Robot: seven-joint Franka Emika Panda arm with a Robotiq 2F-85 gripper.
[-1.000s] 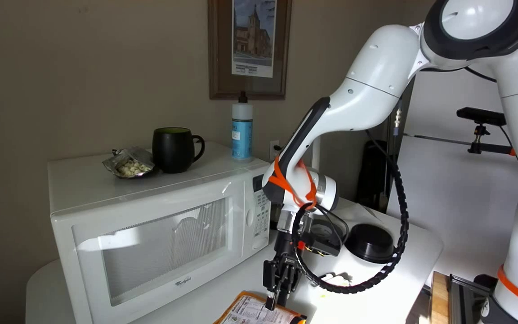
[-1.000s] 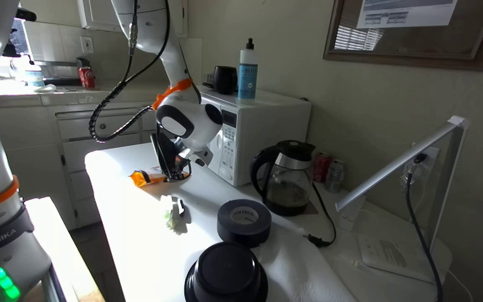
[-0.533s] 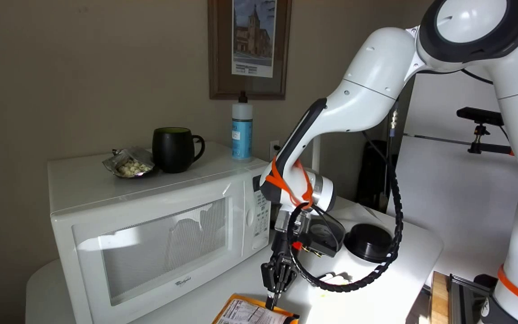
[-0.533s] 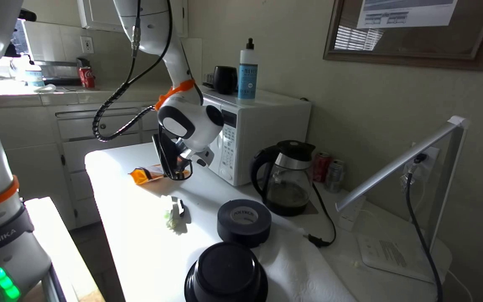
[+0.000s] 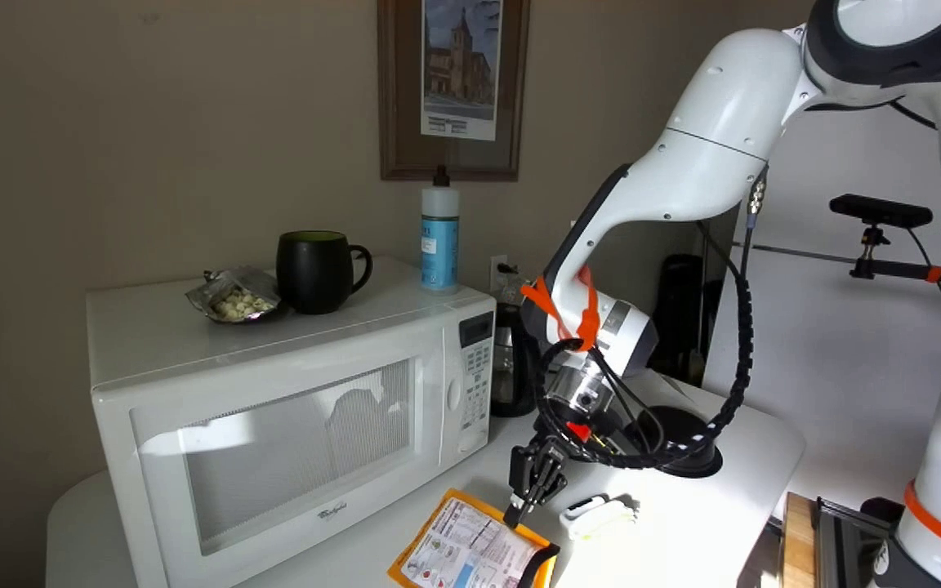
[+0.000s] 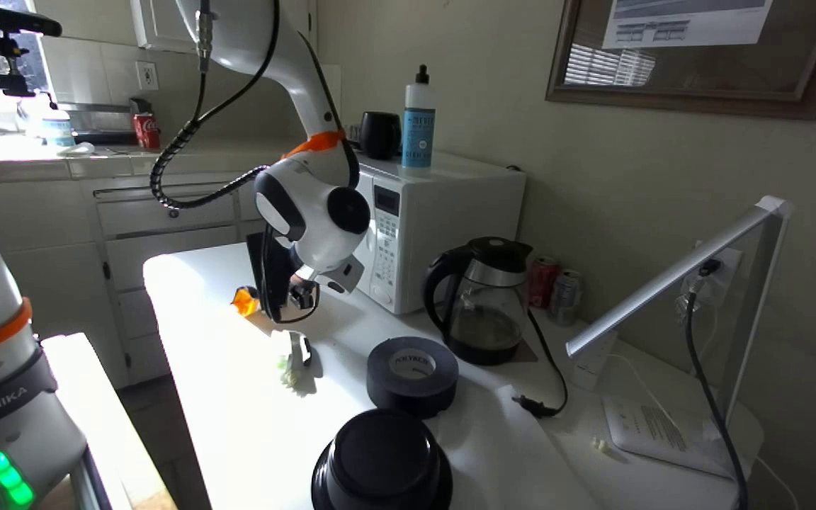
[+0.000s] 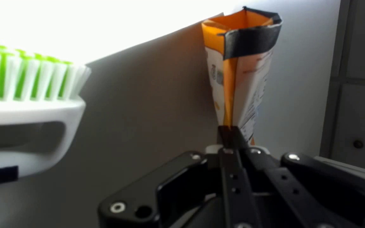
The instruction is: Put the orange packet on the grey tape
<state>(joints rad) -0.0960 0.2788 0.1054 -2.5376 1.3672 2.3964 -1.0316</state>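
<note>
Your black, two-fingered gripper (image 7: 230, 133) pinches the flat orange, white-labelled packet (image 7: 245, 68). In an exterior view only its orange corner shows; the round, dark-grey tape roll (image 6: 412, 386) sits at the gripper's four o'clock.

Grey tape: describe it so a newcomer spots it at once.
In an exterior view, find the white microwave, then the glass coffee pot beside it. The grey tape lies flat between that pot and the black bowl-like object; unlike both, it shows a pale, lettered centre.
</note>
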